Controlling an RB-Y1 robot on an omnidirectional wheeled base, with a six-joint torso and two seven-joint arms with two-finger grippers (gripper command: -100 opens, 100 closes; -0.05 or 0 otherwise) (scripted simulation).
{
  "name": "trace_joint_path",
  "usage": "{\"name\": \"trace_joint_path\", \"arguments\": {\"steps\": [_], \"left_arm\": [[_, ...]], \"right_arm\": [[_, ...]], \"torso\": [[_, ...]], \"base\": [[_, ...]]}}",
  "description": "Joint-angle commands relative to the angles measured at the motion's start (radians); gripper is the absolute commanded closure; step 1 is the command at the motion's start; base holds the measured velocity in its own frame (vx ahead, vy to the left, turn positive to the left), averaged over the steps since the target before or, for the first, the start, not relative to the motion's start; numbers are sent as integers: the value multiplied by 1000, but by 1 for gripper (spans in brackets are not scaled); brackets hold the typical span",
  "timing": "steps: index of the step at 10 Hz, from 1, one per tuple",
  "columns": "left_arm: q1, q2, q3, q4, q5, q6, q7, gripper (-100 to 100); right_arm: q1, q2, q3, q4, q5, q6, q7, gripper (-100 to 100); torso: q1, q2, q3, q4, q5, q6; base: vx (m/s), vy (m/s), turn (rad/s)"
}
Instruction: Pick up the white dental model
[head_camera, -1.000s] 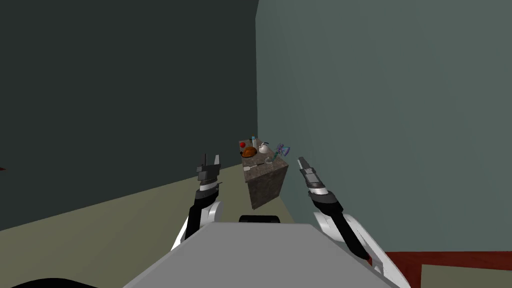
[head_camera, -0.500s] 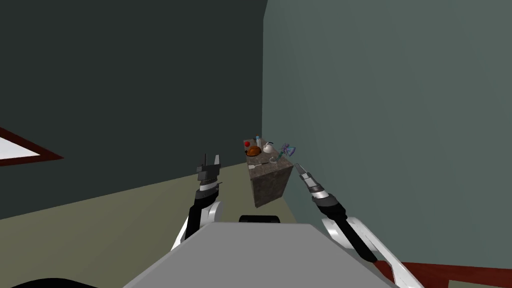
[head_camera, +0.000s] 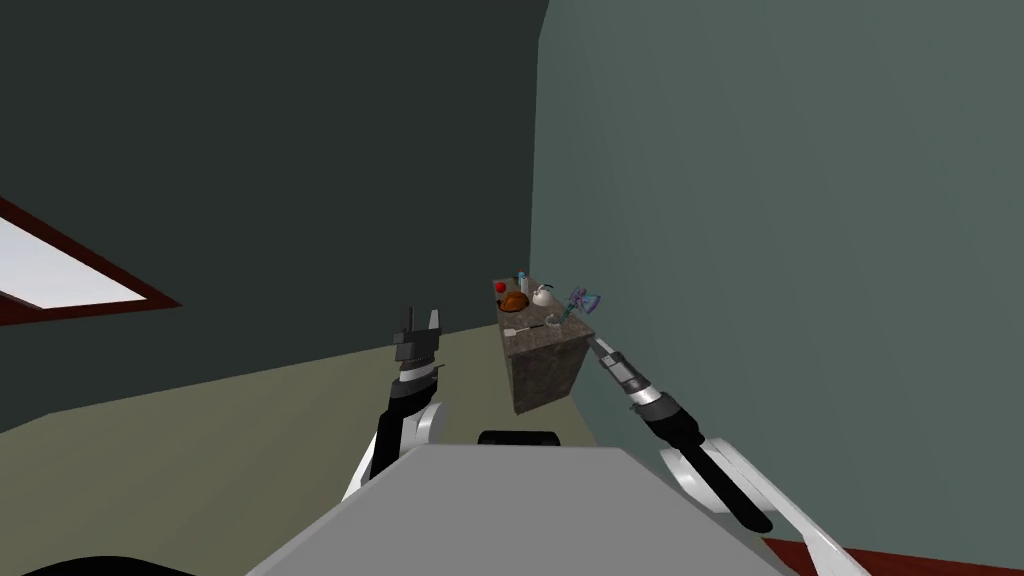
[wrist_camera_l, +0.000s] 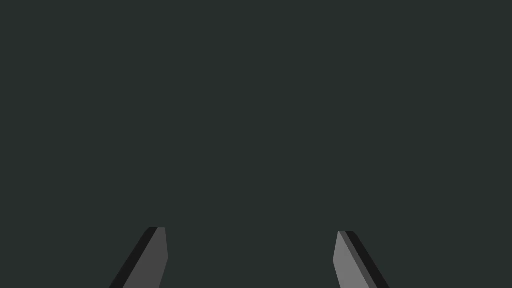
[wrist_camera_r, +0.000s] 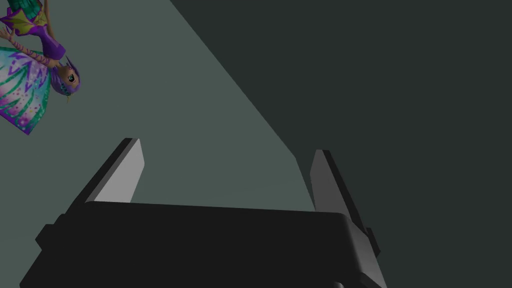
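Model (head_camera: 543, 296): small white shape on tabletop (head_camera: 545, 375), between orange lump (head_camera: 513, 302) and doll (head_camera: 582, 298).
Right end effector (head_camera: 597, 343): wide, empty, by tabletop's near corner.
Left end effector (head_camera: 421, 316): wide, empty, well apart.

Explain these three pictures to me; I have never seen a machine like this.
This is a two-armed robot in a simulated house. The wide picture comes from a camera on its head, looking down past its arms. The other two come from cameras on its wrists, each looking along that arm's claw. The left claw is open and holds nothing. The right claw, also open and empty, points toward a stone-like block by the grey-green wall. On the block stand small things: a fairy doll, a white kettle-like piece, something orange and something red. They are too small to tell which is the dental model.
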Motion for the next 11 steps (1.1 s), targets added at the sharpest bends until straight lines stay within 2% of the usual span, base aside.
{"name": "trace_joint_path", "arguments": {"steps": [1,3,4,5,6,7,8,9,10,11], "left_arm": [[0,0,0,0,0,0,0,0],[0,0,0,0,0,0,0,0],[0,0,0,0,0,0,0,0],[0,0,0,0,0,0,0,0],[0,0,0,0,0,0,0,0],[0,0,0,0,0,0,0,0],[0,0,0,0,0,0,0,0],[0,0,0,0,0,0,0,0],[0,0,0,0,0,0,0,0],[0,0,0,0,0,0,0,0]], "right_arm": [[17,-50,0,49,23,-16,9,-100],[28,-109,6,89,45,-22,17,-100],[38,-142,13,128,66,-28,25,-100],[38,-160,13,130,66,-28,25,-100],[48,-191,23,171,87,-35,33,-100],[48,-213,23,171,87,-35,33,-100],[58,-250,34,213,109,-42,42,-100],[58,-265,34,213,109,-42,42,-100],[67,-298,47,255,129,-48,51,-100],[67,-319,47,255,129,-48,51,-100]], "torso": [[0,0,0,0,0,0],[1,0,0,0,0,0],[0,0,0,0,0,0],[0,-1,0,0,0,-1],[0,-1,-1,0,0,0],[0,-1,-1,0,0,0],[0,-1,-1,0,0,0],[1,-2,-1,0,0,0],[0,-2,-1,0,0,0],[1,-2,-1,0,0,0]], "base": [[-4,47,172],[1,47,167],[4,43,207],[9,27,73],[15,40,191],[15,29,92],[26,46,195],[25,35,106],[26,42,215],[20,32,115]]}}
